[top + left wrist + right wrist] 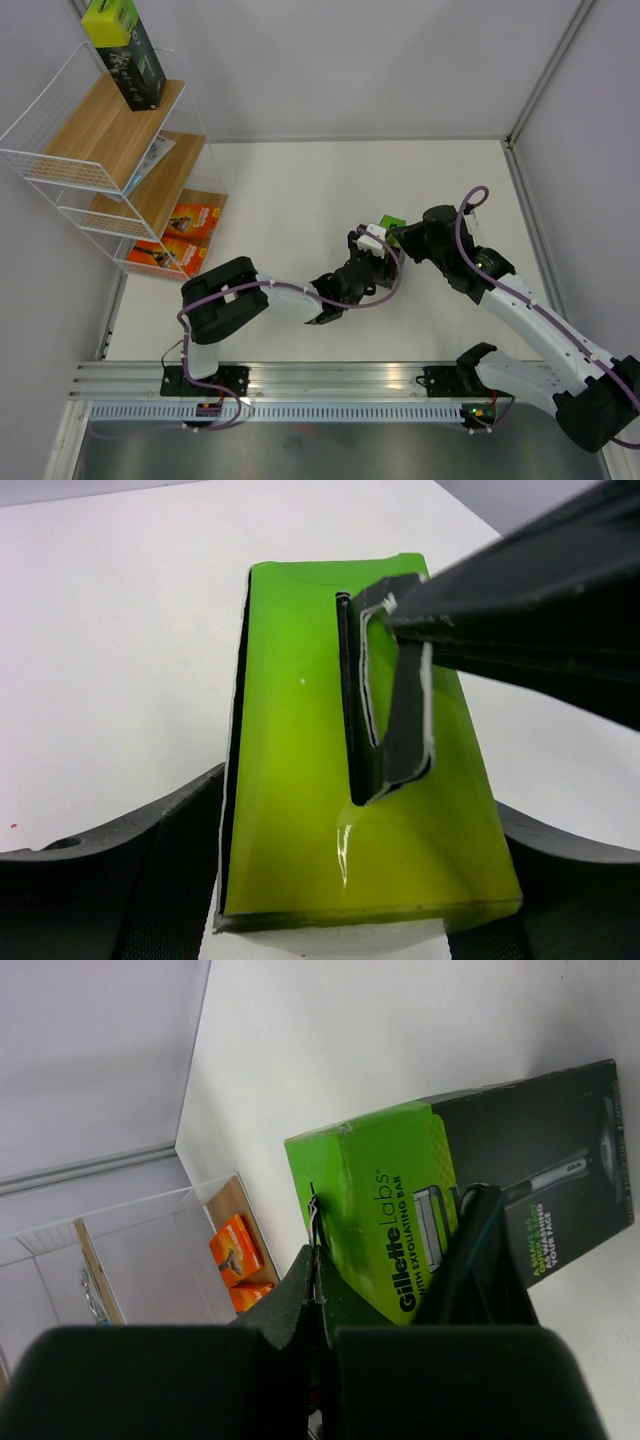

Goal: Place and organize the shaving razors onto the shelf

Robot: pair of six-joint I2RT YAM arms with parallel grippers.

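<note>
A black razor box with a lime-green top point(392, 222) sits at the table's middle between both grippers. My left gripper point(368, 245) has its jaws at both sides of the green end point(300, 730), closing on it. My right gripper point(408, 236) is shut on the box's thin hang tab point(314, 1222); its finger point(405, 710) shows over the green face. The box's printed face point(400, 1210) shows in the right wrist view. On the shelf point(60, 170), a second black-green box point(125, 55) stands on the top board. A white-blue pack point(152, 160) lies on the middle board and two orange boxes point(180, 238) on the bottom board.
Grey walls close the table at the back and right. The shelf stands in the far left corner, its white wire sides rising around the boards. The two orange boxes point(235, 1260) also show far off in the right wrist view.
</note>
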